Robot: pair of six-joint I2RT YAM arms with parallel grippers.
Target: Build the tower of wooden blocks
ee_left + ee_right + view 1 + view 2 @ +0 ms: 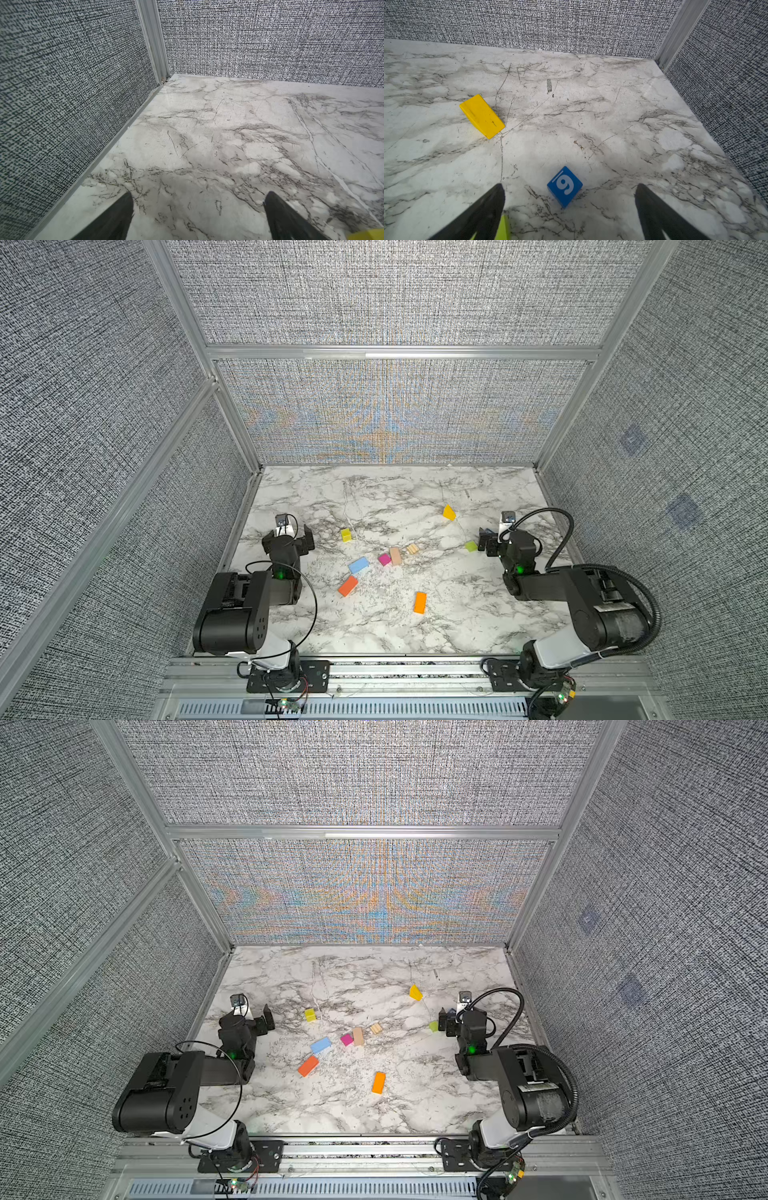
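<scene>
The wood blocks lie scattered singly on the marble table; no tower is in view. At mid-table are a light blue bar (359,565), a magenta cube (384,559), a bare wood bar (395,556), a small wood block (412,548) and two orange bars (348,586) (420,603). Farther back are a yellow cube (346,535) and a yellow wedge (449,512) (481,116). My right gripper (494,537) (570,185) is open above a blue cube marked 9 (564,186) without touching it. A lime block (471,546) lies near the cube. My left gripper (288,537) (197,193) is open and empty.
Grey textured walls with aluminium posts close the table (374,630) on three sides. The left gripper faces the far-left corner post (155,41) and the right gripper the far-right corner post (675,35). Both arm bases sit on the front rail (407,672).
</scene>
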